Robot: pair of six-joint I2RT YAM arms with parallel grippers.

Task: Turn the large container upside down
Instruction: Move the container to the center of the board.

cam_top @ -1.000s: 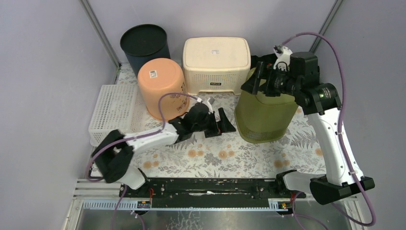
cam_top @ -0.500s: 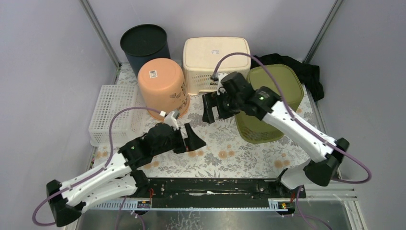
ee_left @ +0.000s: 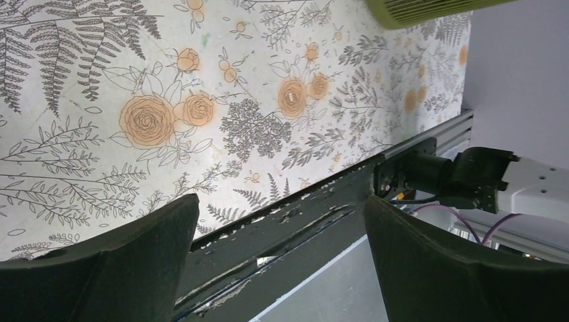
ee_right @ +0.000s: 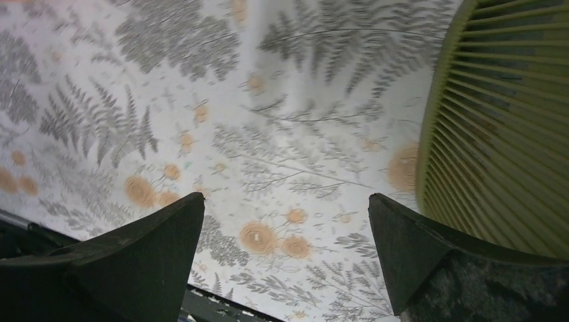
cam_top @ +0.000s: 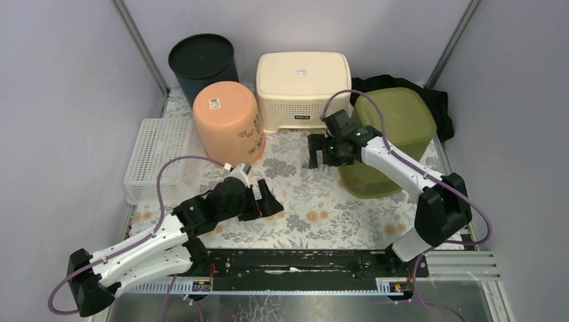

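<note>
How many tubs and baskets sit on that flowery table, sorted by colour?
Dark round plastic bin: 1
Orange round plastic bucket: 1
Cream perforated plastic basket: 1
Olive-green slatted plastic bin: 1
White mesh plastic tray: 1
Total: 5

You're looking at a tabletop (cam_top: 315,208) covered in a white cloth printed with grey ferns and orange flowers. Plain lilac-grey walls (cam_top: 60,100) close it in on three sides, with slanting metal posts (cam_top: 139,47) at the back corners. A black rail (cam_top: 295,260) runs along the near edge
</note>
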